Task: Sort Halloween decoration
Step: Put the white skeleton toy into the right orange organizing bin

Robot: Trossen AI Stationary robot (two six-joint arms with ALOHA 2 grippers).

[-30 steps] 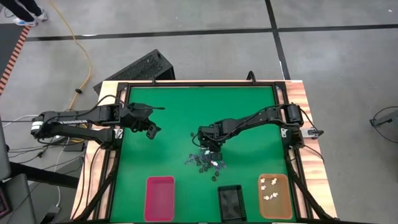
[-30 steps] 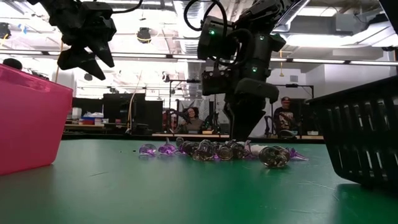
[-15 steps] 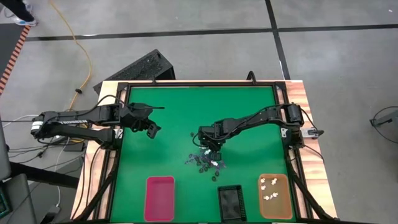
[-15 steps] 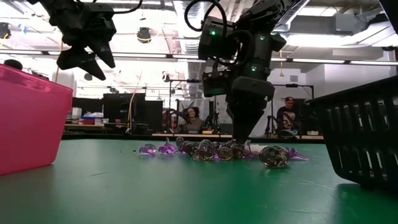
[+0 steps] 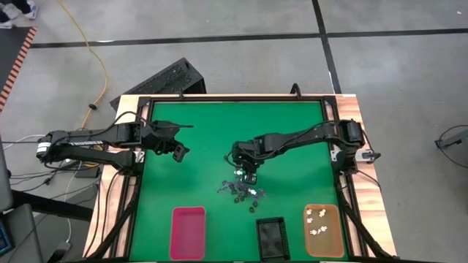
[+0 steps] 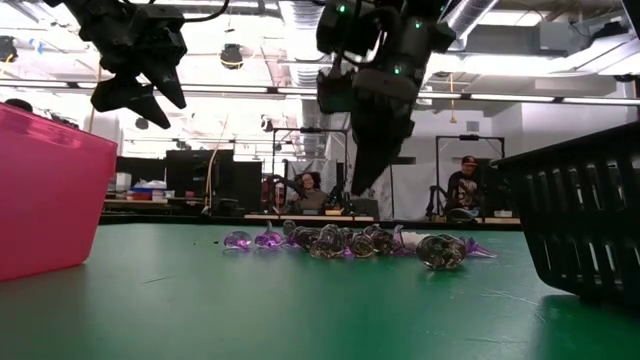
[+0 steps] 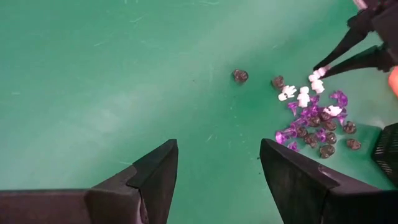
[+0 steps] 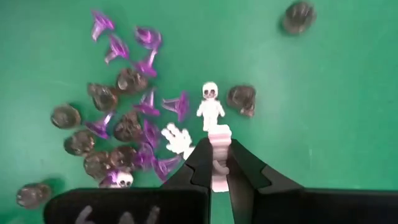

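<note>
The Halloween decoration is a heap of tiny purple, black and white trinkets (image 5: 241, 190) lying on the green mat, also seen in the low view (image 6: 350, 243). A single black trinket (image 7: 240, 75) lies apart from the heap. My right gripper (image 8: 217, 149) hangs above the heap's far side (image 5: 248, 173), shut on one white trinket (image 8: 219, 140). A white mummy figure (image 8: 210, 106) lies just beyond its fingertips. My left gripper (image 7: 217, 168) stands open, high over the mat's left part (image 5: 178, 151), holding nothing. My right gripper pinches the white trinket (image 8: 219, 135) between its two fingertips; one end of it sticks out past the tips. The fingers come steeply from above, pointing down. The trinket is lifted clear of the mat and the heap (image 7: 318, 73).
Three trays stand along the near edge: pink (image 5: 188, 232), black (image 5: 271, 238), and orange (image 5: 322, 230) with several white trinkets in it. A black frame (image 5: 234, 98) borders the mat. People sit in the room beyond the table.
My right gripper has risen straight up from the far side of the heap, rolling a little about its own axis, and carries the white trinket clear of the mat. The heap has stayed where it was.
</note>
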